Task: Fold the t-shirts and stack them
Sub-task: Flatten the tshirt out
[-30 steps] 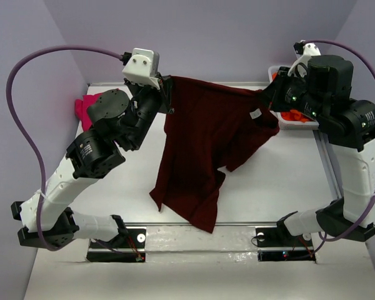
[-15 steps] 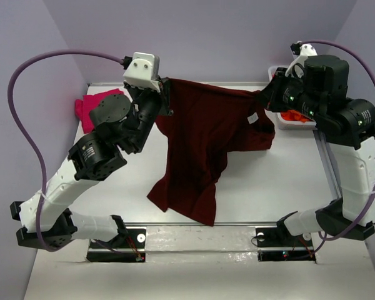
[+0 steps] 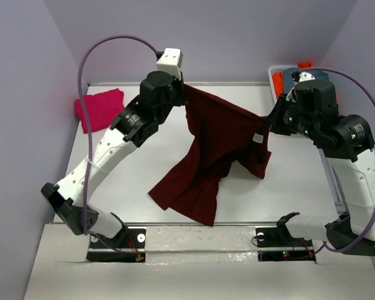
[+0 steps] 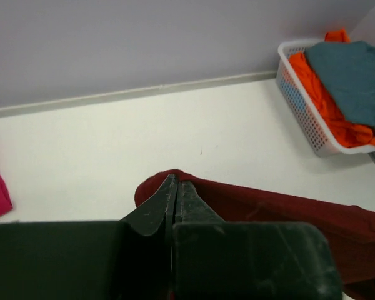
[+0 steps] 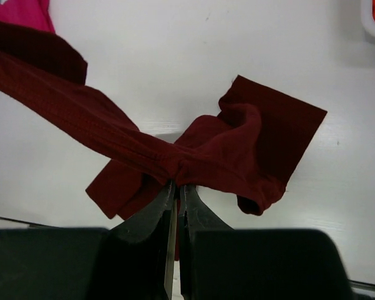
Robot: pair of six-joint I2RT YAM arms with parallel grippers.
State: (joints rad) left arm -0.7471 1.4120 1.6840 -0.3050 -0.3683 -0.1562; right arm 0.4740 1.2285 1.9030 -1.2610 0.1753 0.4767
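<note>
Writing: I find no brand or print that I can read. A small white tag (image 3: 258, 136) sits on the maroon t-shirt (image 3: 219, 144) near the right claw, and any lettering on it is too small to make out.
Left gripper (image 4: 175, 182): clenched. In the left wrist view I see the fingers pressed together with a maroon fold coming out at their tips.
Right gripper (image 5: 177, 185): clenched on a bunched knot of the same cloth, the fingers meeting just under it.
Maroon t-shirt, position: strung between the two claws above the far half of the table (image 3: 287, 187). Its top edge slopes down from the left claw to the right. The body hangs down and trails toward me.
Maroon t-shirt, lower edge: it rests on the table, with the lowest corner close to the near edge.
Pink t-shirt (image 3: 100, 107): lies at the far left of the table by the left wall, well apart from the maroon one.
Basket (image 4: 300, 106): white, at the far right corner. It holds an orange garment (image 4: 319, 94) with a grey-blue garment (image 4: 356, 75) on top.
Open room, left: I see bare table between the pink t-shirt and the hanging cloth.
Open room, right: a bare strip runs between the cloth and the right edge.
</note>
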